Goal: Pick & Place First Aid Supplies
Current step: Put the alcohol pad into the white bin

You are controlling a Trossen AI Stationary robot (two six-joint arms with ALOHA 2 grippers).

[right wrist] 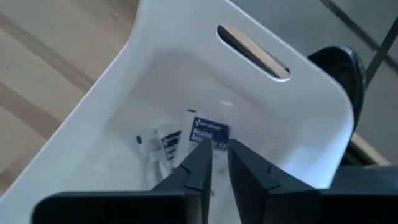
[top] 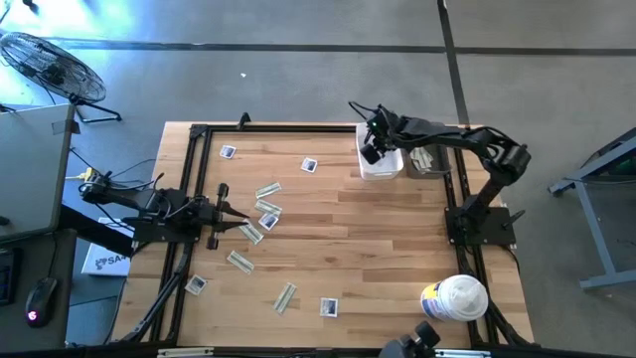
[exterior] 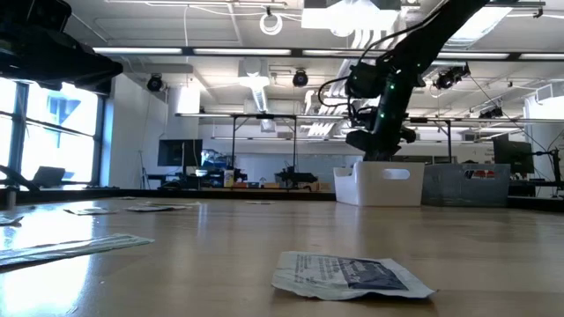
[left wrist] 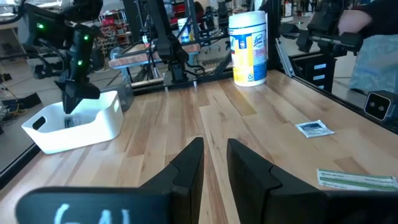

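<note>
Nearest in the low view lies one square white packet point(exterior: 351, 275) with blue-grey print, flat on the bare wooden table point(top: 378, 249), its longer side running across the view. Off at nine o'clock from it, narrow pale strips point(exterior: 66, 249) lie flat, their long axes slanting away across the boards. Seen from above, the rest of the supplies are scattered over the left half of the table: a cluster of beige-green strips point(top: 266, 207) near the middle, most lying on a diagonal, one strip point(top: 286, 296) and a square packet point(top: 329, 307) toward six o'clock, and more square packets point(top: 309, 165) toward twelve. The left gripper point(top: 231, 211) hangs well above the table at nine o'clock, just beside the strip cluster, its fingers point(left wrist: 186, 169) slightly apart with nothing between them. A big white canister point(top: 455, 298) with a yellow-blue label stands at five o'clock, well apart from the packets. Farthest, at one o'clock, sits a white bin point(top: 381, 164) with a grey bin point(top: 429, 162) touching its side. The right gripper point(right wrist: 214, 163) hangs over the white bin's opening, fingers nearly together and holding nothing; below them white alcohol-pad packets point(right wrist: 208, 134) lie on the bin floor, one propped against the wall.
</note>
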